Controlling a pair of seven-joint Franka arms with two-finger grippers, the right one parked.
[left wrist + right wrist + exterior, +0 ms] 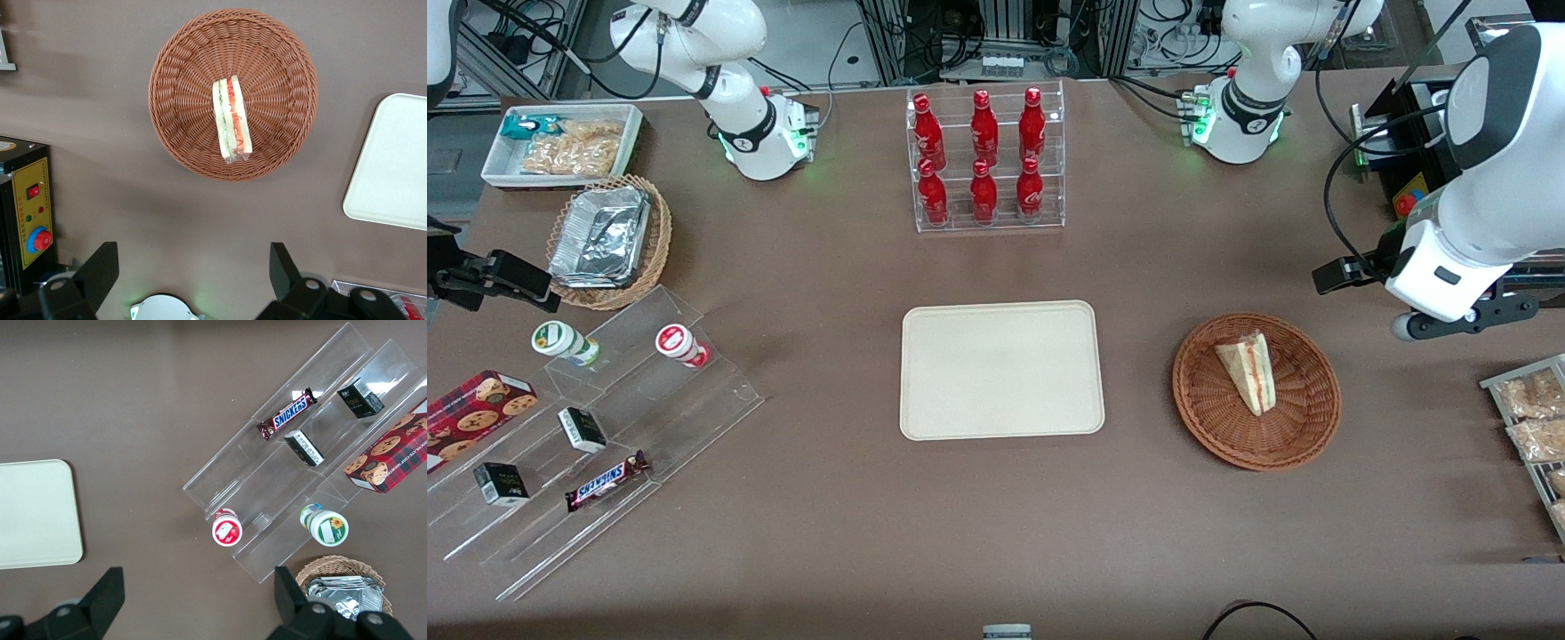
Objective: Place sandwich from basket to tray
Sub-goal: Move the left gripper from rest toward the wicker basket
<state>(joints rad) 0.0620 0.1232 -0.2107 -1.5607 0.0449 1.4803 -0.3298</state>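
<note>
The sandwich (1249, 372), a clear-wrapped wedge with red and green filling, lies in the round reddish-brown wicker basket (1209, 427). The beige tray (1000, 369) lies flat beside the basket, toward the parked arm's end, with nothing on it. My left gripper (1343, 274) hangs high above the table, farther from the front camera than the basket and off toward the working arm's end. In the left wrist view the gripper (192, 260) is open wide and empty, with the sandwich (231, 120) in the basket (173, 80) ahead of it and a corner of the tray (393, 167) showing.
A clear rack of red bottles (985, 160) stands farther back than the tray. A black control box with a red button (27, 207) sits near the working arm. Bagged snacks (1534, 418) lie at the working arm's end. Acrylic steps with snacks (605, 418) and a foil-filled basket (609, 240) are at the parked arm's end.
</note>
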